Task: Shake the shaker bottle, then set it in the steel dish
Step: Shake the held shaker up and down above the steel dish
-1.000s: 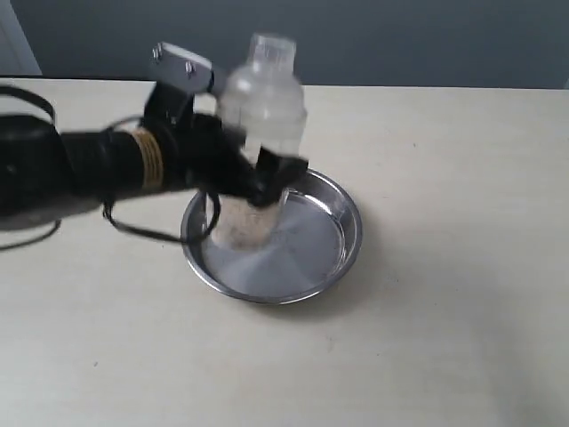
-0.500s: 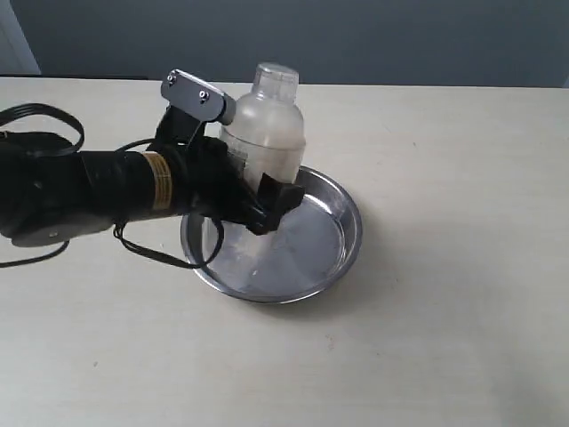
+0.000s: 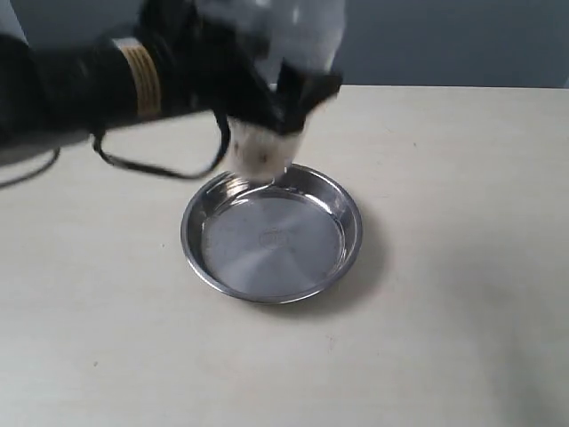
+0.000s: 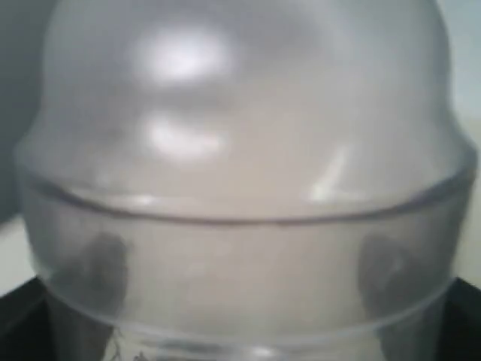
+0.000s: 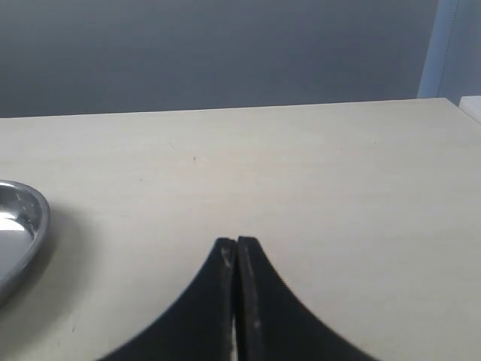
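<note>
My left gripper (image 3: 283, 100) is clenched around the shaker bottle (image 3: 263, 151), holding it roughly upright in the air over the far rim of the steel dish (image 3: 267, 253) and not touching it (the grip is smeared with blur). Something brownish shows at the bottle's base. The dish sits out on the middle of the table (image 3: 462, 178). My right gripper (image 5: 237, 248) hangs low over bare tabletop, well apart from the dish, its jaws pressed together on nothing.
</note>
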### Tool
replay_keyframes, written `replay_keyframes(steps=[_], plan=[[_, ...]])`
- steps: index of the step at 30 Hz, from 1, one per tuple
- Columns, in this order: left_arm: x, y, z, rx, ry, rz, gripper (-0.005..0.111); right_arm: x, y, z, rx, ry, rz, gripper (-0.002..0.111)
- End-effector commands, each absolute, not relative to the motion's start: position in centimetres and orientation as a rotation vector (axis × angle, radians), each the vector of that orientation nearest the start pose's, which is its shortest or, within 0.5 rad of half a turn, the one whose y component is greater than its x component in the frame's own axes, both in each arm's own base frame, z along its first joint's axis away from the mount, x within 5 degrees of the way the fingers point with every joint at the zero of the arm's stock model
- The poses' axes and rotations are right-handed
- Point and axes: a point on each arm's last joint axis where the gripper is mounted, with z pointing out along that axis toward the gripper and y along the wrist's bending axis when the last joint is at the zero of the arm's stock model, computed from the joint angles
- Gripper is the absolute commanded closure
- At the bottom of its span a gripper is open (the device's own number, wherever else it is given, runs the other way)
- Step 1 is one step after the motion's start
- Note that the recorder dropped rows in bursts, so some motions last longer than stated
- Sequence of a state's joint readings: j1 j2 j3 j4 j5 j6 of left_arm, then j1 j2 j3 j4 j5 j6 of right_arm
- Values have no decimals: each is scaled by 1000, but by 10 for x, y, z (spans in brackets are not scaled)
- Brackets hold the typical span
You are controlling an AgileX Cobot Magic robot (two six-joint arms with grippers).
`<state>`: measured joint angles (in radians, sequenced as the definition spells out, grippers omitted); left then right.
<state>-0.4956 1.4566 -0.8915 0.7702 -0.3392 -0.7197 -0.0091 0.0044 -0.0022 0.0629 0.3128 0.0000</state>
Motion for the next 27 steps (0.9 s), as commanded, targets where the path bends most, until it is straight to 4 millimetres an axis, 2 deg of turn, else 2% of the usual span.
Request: replay_keyframes(steps=[1,3,4,5,6,8,9,10,11,13,14,15,16,17,18,19,20,21,22,23,24,25,26,27], plan=[[278,-172,257,576,1869,-545,106,54,1,186,47,1788,52,109],[277,-176,214,616,1950,-589,106,54,1,186,47,1788,52,109],[278,-178,213,630,1941,-590,106,54,1,186,47,1788,52,109],[281,-179,223,628,1906,-592,106,54,1,186,47,1788,52,109],[280,-179,246,638,1828,-590,106,54,1,186,47,1788,52,109],[275,-178,309,636,1622,-587,106,54,1,186,47,1788,52,109],[272,-175,329,615,1574,-582,106,54,1,186,47,1788,52,109],[273,-174,328,589,1590,-583,106,54,1,186,47,1788,52,109],[276,-174,308,580,1666,-576,106,54,1,186,47,1788,52,109],[284,-176,232,582,1922,-557,106,54,1,186,47,1788,52,109],[287,-173,207,555,2003,-559,106,54,1,186,47,1788,52,109],[288,-173,194,508,2037,-606,106,54,1,186,47,1788,52,109],[286,-176,200,529,1987,-657,106,54,1,186,47,1788,52,109],[278,-181,245,615,1767,-722,106,54,1,186,47,1788,52,109],[273,-179,287,632,1627,-715,106,54,1,186,47,1788,52,109],[271,-175,308,625,1582,-671,106,54,1,186,47,1788,52,109],[271,-170,318,590,1601,-612,106,54,1,186,47,1788,52,109],[274,-167,306,577,1672,-574,106,54,1,186,47,1788,52,109],[275,-166,277,592,1781,-538,106,54,1,186,47,1788,52,109],[276,-166,238,613,1897,-532,106,54,1,186,47,1788,52,109],[278,-166,207,579,1996,-553,106,54,1,186,47,1788,52,109],[278,-171,199,528,1969,-674,106,54,1,186,47,1788,52,109],[272,-176,248,603,1727,-754,106,54,1,186,47,1788,52,109],[269,-175,282,621,1615,-732,106,54,1,186,47,1788,52,109]])
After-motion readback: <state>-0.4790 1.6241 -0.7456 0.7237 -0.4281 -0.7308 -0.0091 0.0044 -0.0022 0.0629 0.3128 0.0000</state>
